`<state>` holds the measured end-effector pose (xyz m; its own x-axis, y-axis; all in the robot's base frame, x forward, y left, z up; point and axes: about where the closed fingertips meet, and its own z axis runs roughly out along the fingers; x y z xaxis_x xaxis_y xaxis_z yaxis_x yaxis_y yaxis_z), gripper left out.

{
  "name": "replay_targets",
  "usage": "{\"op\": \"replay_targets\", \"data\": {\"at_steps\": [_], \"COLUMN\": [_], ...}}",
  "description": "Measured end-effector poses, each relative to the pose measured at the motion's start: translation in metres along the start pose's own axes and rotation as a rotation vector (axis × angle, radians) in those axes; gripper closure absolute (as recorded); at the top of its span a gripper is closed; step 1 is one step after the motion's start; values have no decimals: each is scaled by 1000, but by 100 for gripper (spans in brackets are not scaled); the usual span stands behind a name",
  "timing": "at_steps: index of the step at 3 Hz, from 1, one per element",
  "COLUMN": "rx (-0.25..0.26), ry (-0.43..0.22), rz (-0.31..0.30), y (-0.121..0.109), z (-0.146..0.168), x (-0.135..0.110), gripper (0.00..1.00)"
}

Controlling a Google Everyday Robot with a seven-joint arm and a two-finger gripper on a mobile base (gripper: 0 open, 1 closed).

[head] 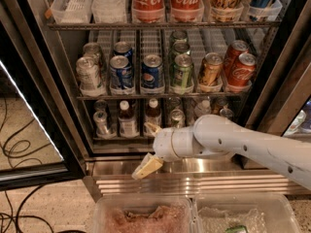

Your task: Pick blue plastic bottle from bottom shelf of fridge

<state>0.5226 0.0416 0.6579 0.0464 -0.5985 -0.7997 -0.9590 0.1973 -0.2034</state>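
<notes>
The fridge (59,89) stands open in front of me. On its bottom shelf (116,138) stand two small bottles with white caps and dark brown contents, one (127,118) in the second lane from the left and one (153,112) just right of it. My gripper (148,148) is open and empty. It hangs in front of the shelf's front edge, below and just in front of the right bottle. Its upper finger (152,128) reaches the foot of that bottle and its lower finger (146,167) lies over the steel base (214,171). My white arm hides only the lower front of the shelf's right lanes.
Silver cans (102,123) stand in the left lane. Drink cans (151,73) fill the rack above, with cola cans (148,1) higher up. The glass door (29,125) is swung open at left. Two clear bins (146,217) sit below. Cables (14,144) lie on the floor.
</notes>
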Motion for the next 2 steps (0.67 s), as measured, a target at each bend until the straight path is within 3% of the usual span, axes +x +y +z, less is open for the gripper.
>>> {"op": "replay_targets", "data": {"at_steps": [1,2], "rx": [91,90], "ry": [-28,-28], "rz": [-22,-22], "y": [-15,-15], "z": [-2,-2], "x": [-15,-15], "gripper": [0,0]}}
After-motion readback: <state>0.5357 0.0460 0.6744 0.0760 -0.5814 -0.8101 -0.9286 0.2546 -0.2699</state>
